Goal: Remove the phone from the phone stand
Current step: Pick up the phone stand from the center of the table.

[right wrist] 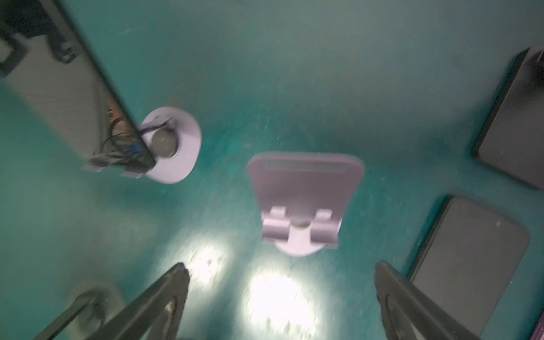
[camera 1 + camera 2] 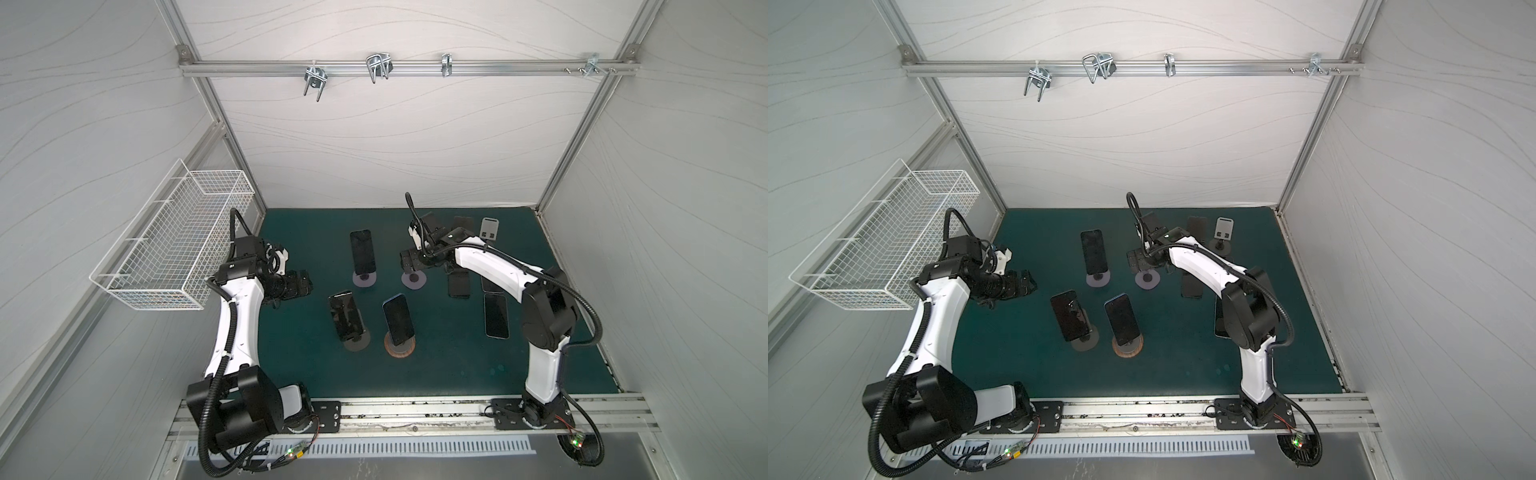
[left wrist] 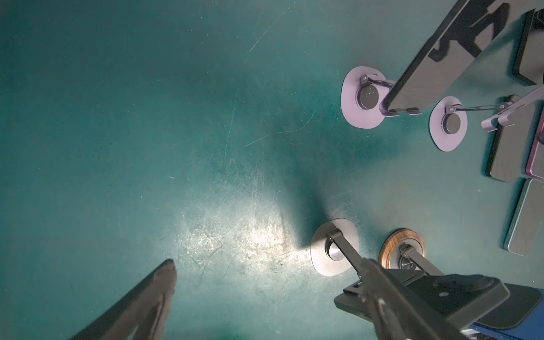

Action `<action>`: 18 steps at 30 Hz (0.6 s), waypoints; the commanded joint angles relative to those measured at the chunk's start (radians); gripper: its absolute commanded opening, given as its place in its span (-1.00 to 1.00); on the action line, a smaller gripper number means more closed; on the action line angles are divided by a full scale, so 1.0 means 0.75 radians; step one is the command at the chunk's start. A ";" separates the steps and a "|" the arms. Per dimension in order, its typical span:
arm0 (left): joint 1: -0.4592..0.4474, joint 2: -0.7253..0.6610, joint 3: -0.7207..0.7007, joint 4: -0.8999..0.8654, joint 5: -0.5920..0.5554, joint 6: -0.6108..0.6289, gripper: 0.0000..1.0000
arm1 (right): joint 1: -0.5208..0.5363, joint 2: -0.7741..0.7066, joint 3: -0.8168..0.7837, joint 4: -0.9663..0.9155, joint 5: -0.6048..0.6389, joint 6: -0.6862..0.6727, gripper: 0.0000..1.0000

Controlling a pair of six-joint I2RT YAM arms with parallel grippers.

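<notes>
Reference point: the bare stand (image 1: 304,188), mid-mat (image 2: 436,374).

- Left gripper (image 2: 306,283): well left of the bare stand and clear of everything. Jaws wide, nothing in them.
- Left phone (image 2: 343,314): left of the bare stand and nearer the arm bases. Seated in its own cradle, not removed.
- Rear phone (image 2: 362,254): just left of the bare stand. Seated in its own cradle, not removed.
- Blue phone (image 2: 397,318): in front of the bare stand, towards the arm bases. Seated, not removed.
- Right gripper (image 1: 281,266): hangs directly over the bare stand. Jaws wide and empty.
- Flat phones (image 2: 496,316): right of the bare stand. At least three lie on the mat, off any stand.
- Far stand (image 2: 490,227): right of and behind the bare stand, also unloaded.

Finding: two stands are cleared and three are loaded. I judge the job partly done, with three lifts outstanding.
</notes>
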 commanded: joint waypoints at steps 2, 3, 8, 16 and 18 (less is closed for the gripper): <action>0.004 0.013 0.027 -0.003 -0.003 0.019 0.99 | -0.020 0.096 0.087 0.047 0.047 -0.059 0.97; 0.006 0.015 0.026 -0.002 0.000 0.020 0.99 | -0.022 0.125 0.114 0.042 0.048 -0.067 0.95; 0.005 0.014 0.027 -0.003 0.002 0.019 0.99 | -0.022 0.219 0.205 0.030 0.046 -0.084 0.79; 0.005 0.009 0.019 0.000 -0.001 0.026 0.99 | -0.022 0.233 0.232 0.020 0.083 -0.066 0.21; 0.004 0.009 0.016 0.003 -0.001 0.026 0.99 | -0.022 0.227 0.254 -0.004 0.104 -0.061 0.19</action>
